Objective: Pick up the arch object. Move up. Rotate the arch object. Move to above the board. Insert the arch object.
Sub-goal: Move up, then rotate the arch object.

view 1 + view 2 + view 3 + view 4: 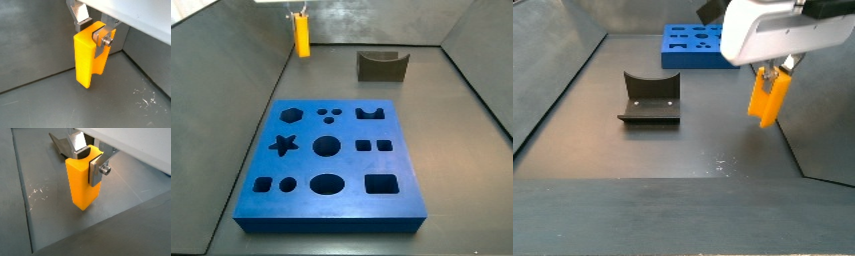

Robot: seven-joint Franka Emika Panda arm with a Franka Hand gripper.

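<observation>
The arch object, a bright yellow-orange block, hangs upright in my gripper in both wrist views (85, 60) (81, 180). The gripper (93, 32) (88, 159) is shut on its upper end, one silver finger on each side. In a side view the arch object (302, 38) is at the far back left corner under the gripper (301, 14), well away from the blue board (345, 165). In a side view the arch object (767, 98) hangs near the right wall below the gripper (775, 68), with the board (671, 58) far behind. The block's lower end is close to the floor.
The dark fixture (381, 65) (649, 100) stands on the grey floor off to one side of the arch object. Grey walls enclose the floor, and the arch object is close to one wall. White scuff marks (720, 163) lie on the floor.
</observation>
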